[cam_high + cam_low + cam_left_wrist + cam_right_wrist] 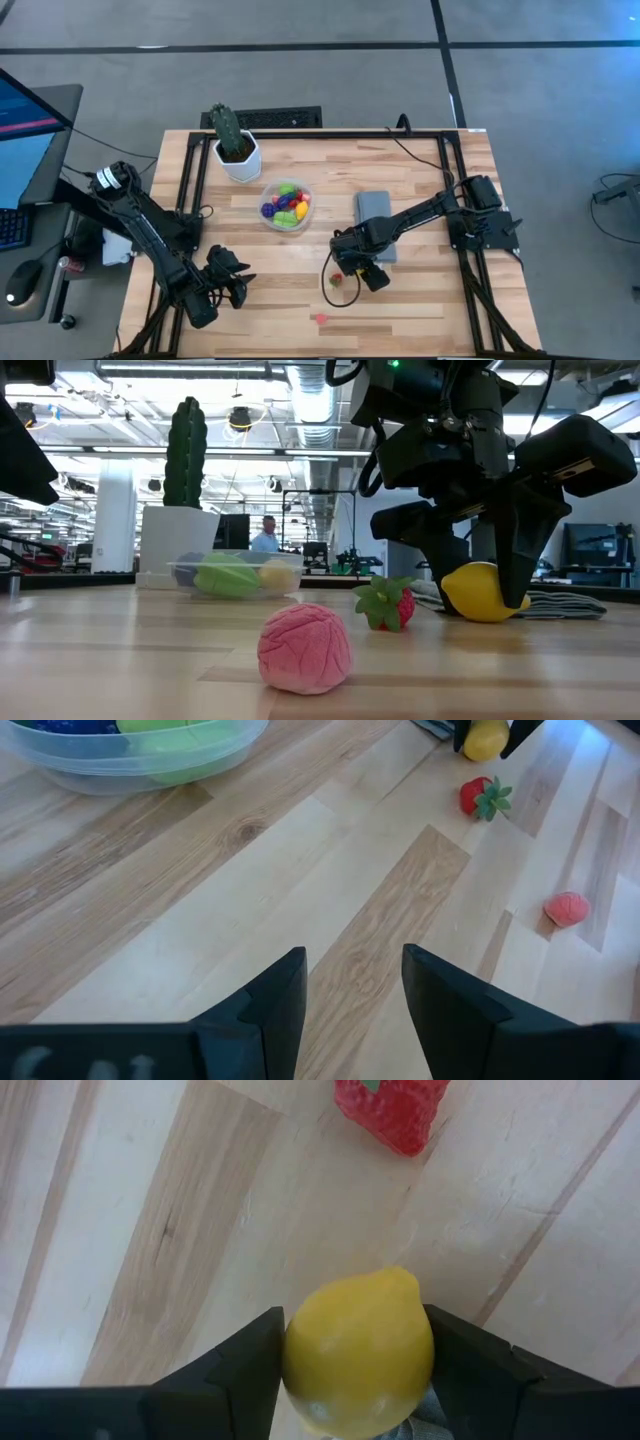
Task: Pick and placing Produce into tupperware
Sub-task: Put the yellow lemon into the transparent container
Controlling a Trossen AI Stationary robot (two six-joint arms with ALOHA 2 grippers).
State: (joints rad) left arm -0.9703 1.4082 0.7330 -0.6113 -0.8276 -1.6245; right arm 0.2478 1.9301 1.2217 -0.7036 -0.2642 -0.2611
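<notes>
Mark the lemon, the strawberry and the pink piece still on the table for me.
lemon (358, 1348): right wrist view, middle of its yellow skin.
strawberry (389, 606): low view, red body.
pink piece (305, 648): low view, middle of its wrinkled front.

Between my right fingers (245, 1380), the yellow toy lemon (358, 1350) has its lower end cut off; the red strawberry (392, 1110) just beyond is clipped too
</notes>
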